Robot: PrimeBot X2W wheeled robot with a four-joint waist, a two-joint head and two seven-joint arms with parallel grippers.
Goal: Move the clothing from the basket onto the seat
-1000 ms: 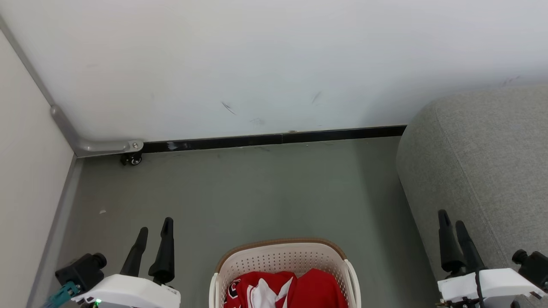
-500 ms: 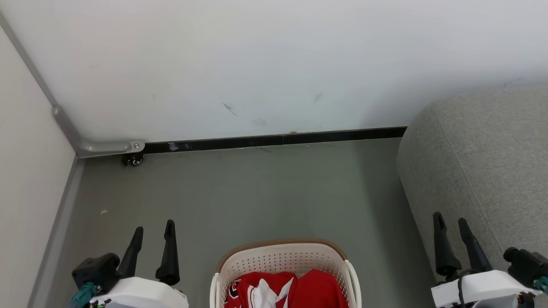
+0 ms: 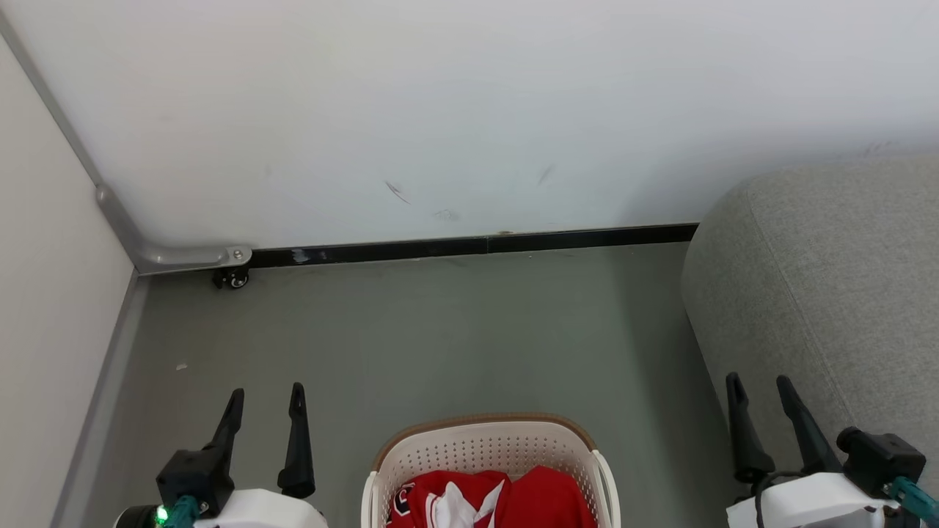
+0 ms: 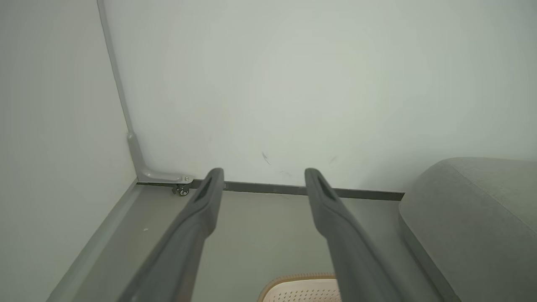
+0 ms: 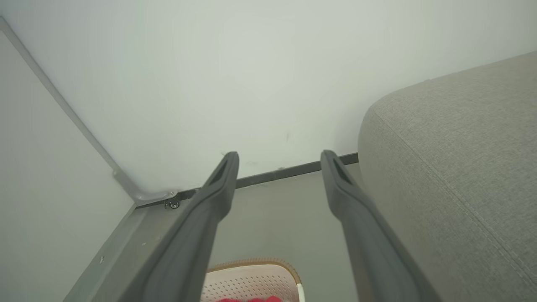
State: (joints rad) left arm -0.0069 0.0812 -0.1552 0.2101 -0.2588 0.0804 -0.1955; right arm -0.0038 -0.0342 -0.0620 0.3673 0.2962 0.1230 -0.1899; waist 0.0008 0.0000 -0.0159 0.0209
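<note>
- Both wrists have rolled since a second ago: left pincer (image 3: 266,391) and right pincer (image 3: 758,379) showed their fingers a little closer together, and now each pair faces the head camera spread side by side.
- Whole head view has slid down a touch, with the skirting strip (image 3: 469,243) and the basket rim lower in the frame. That is camera tilt, not things moving.
- Left pincer: jaws wide apart, nothing between them, hanging over bare floor (image 3: 440,330) left of the basket (image 3: 484,447).
- Right pincer: jaws wide apart, empty, in front of the near flank of the seat (image 3: 829,293). Contact cannot be told.
- Clothing (image 3: 543,499) lies red and bunched inside the basket at the bottom edge of the head view, partly cut off. Nothing has reached the seat.
- Basket stands on the floor between the two arms, and the seat is just to its right with a strip of floor between.
- Judgement: this is pre-grasp setup and the task has not really started. Neither pincer is over the basket opening, and both point toward the wall (image 3: 469,110).
- Next move likely needs one arm swung inward and tipped down into the basket. Loose fabric may come up only partly.
</note>
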